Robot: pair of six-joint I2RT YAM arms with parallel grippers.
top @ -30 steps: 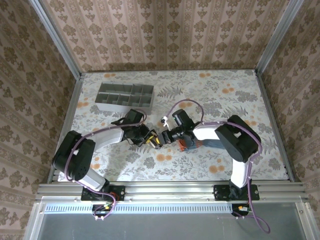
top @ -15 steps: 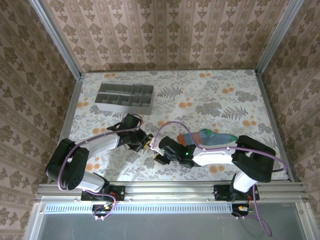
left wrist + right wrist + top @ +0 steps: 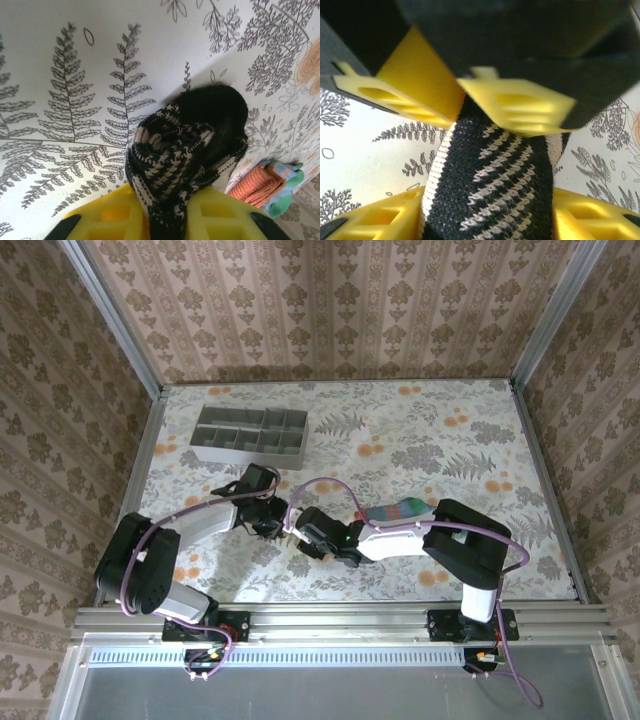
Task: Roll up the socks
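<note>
Left side: the left gripper (image 3: pixel 162 210) is pressed onto a fold of the black-and-cream sock (image 3: pixel 186 145), and fabric fills the narrow gap between its yellow fingers (image 3: pixel 102 217).
Right side: the right gripper (image 3: pixel 487 222) is set astride the same sock from the opposite end, with both fingers touching its flanks. How firmly it is squeezed cannot be told.
Sock in hand: the black-and-cream sock is bunched into a loose lump on the table (image 3: pixel 60 60), directly ahead of the left fingertips and caught between the two grippers, which are met nose to nose.
Just changed: a second ago the right arm was stretched over the teal-grey sock (image 3: pixel 405 509). It has since been turned, still close against the left gripper, so the lump is now gripped from both ends.
Meaning: the roll on the first sock is judged to be under way, not finished — the bundle looks slack.
Further off: the teal-grey sock is left lying just beside the right gripper, orange cuff turned toward it, untouched. The grey tray (image 3: pixel 250 433) is well beyond both grippers.
Hidden: the lump's far end is covered by the left gripper in the right wrist view — blurred there too — and part of the teal-grey sock is cut off by the right arm from above.
</note>
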